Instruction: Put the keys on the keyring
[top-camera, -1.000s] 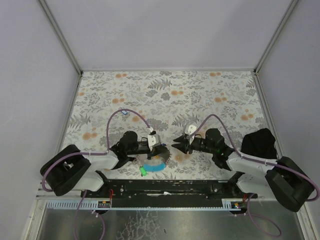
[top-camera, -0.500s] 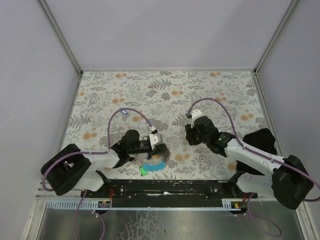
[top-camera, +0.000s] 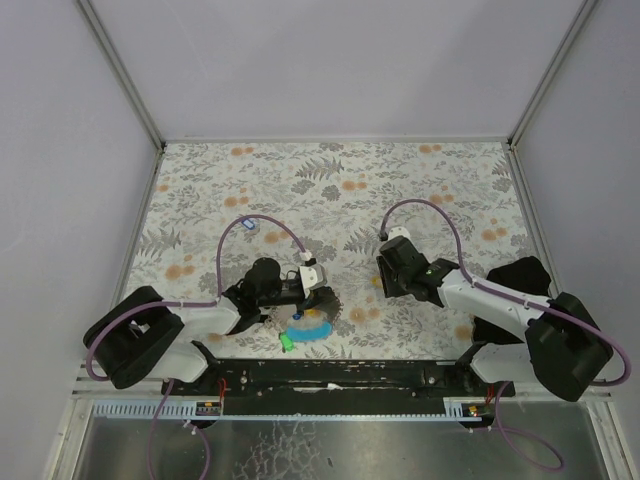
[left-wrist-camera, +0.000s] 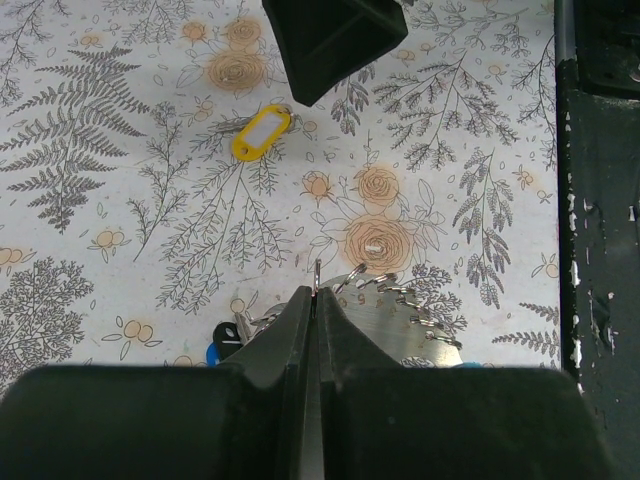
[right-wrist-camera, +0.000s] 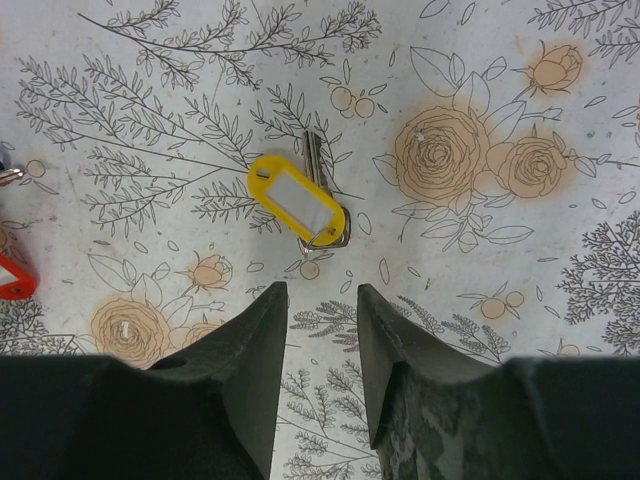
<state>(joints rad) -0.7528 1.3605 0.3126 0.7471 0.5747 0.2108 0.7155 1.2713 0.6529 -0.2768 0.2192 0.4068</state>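
Observation:
My left gripper (left-wrist-camera: 316, 296) is shut on the thin silvery keyring (left-wrist-camera: 317, 272), which sticks up edge-on between the fingertips. The ring's grey tag (left-wrist-camera: 405, 322) and bead chain lie just right of the jaws. The light-blue strap (top-camera: 308, 329) and a green key (top-camera: 287, 343) sit below the left gripper (top-camera: 318, 294) in the top view. A black-and-blue key (left-wrist-camera: 224, 343) lies left of the jaws. A key with a yellow tag (right-wrist-camera: 297, 204) rests flat on the table, just ahead of my open right gripper (right-wrist-camera: 322, 296), which holds nothing. That yellow key (left-wrist-camera: 261, 134) also shows in the left wrist view.
A red key cap (right-wrist-camera: 12, 280) peeks in at the left edge of the right wrist view. The floral tablecloth (top-camera: 330, 190) covers the table between grey walls. The black rail (left-wrist-camera: 600, 230) runs along the near edge. Neither finger of the right gripper (left-wrist-camera: 330, 40) hangs over the yellow key.
The right arm has drawn back from the left gripper, swung to the right and turned its jaws down toward the yellow-tagged key. The left gripper has kept its place, shut on the ring.

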